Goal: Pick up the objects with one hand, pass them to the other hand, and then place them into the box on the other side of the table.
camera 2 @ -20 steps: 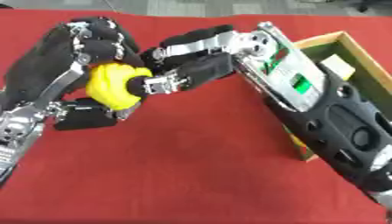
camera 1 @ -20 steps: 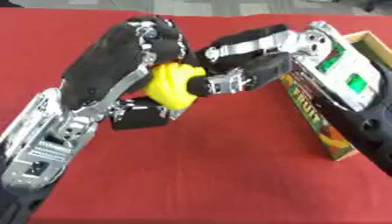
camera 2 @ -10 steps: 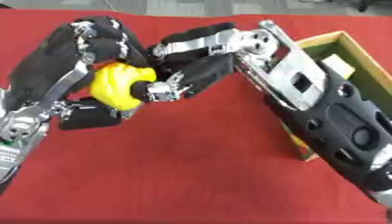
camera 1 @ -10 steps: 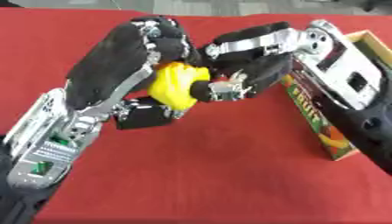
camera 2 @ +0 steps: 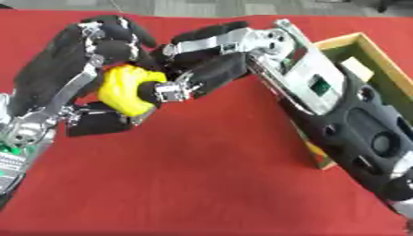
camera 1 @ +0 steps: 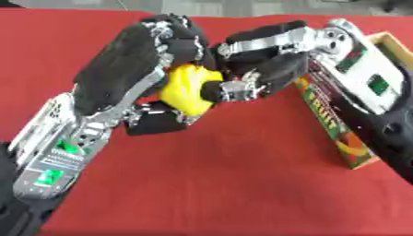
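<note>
Left hand was curled round a yellow object, holding it above the red tabletop near the middle, with fingers over its top and thumb beneath. From the right, the right hand met it, fingers bent and touching the object's right face, so both hands were on it at once. The box stood well off to the right, behind the right forearm, its patterned side facing the middle. Judging by that, the object needed to pass rightward into the right hand, the nearer one to the box.
</note>
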You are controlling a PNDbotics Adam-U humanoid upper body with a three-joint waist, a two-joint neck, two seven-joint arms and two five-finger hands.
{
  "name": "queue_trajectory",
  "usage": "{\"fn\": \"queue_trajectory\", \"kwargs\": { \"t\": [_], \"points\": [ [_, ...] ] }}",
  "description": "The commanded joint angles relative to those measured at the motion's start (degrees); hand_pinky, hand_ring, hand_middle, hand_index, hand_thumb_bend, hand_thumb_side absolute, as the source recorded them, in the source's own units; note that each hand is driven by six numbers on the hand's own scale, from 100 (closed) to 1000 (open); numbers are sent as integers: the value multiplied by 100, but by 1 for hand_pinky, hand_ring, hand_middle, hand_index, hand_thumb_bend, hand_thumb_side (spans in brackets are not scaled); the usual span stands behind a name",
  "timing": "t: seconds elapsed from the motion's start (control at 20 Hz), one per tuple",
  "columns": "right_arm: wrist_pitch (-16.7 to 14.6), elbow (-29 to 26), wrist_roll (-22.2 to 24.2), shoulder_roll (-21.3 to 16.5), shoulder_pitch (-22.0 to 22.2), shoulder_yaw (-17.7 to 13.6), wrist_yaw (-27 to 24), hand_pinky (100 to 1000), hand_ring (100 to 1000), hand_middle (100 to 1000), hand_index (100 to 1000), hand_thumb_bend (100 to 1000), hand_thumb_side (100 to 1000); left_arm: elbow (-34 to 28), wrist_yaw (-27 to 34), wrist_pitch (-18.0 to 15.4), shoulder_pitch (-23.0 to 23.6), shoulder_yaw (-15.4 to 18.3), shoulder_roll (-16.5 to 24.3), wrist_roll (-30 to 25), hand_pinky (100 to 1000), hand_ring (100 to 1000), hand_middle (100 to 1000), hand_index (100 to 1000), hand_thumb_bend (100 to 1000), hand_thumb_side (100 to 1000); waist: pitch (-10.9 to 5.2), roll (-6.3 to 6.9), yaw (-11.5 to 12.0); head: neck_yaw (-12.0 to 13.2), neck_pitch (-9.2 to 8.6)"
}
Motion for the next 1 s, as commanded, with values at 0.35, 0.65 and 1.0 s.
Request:
{"fn": "queue_trajectory", "kwargs": {
  "t": [0.35,0.65,1.0],
  "points": [
    [99,-292,65,109,-113,1,-139,864,954,514,582,100,502,33,-389,154,-59,22,6,231,773,745,759,892,1000,302,-110,7,6,-9,-66],
    [139,-320,65,102,-107,6,-157,858,947,502,568,100,456,47,-451,302,-29,15,-2,470,769,746,759,898,1000,309,-103,6,3,-4,-74],
    [205,-275,65,72,-79,-72,-144,856,945,500,567,100,452,-40,-434,371,55,66,67,652,766,740,753,892,1000,329,-97,10,-7,4,-70]
  ]
}}
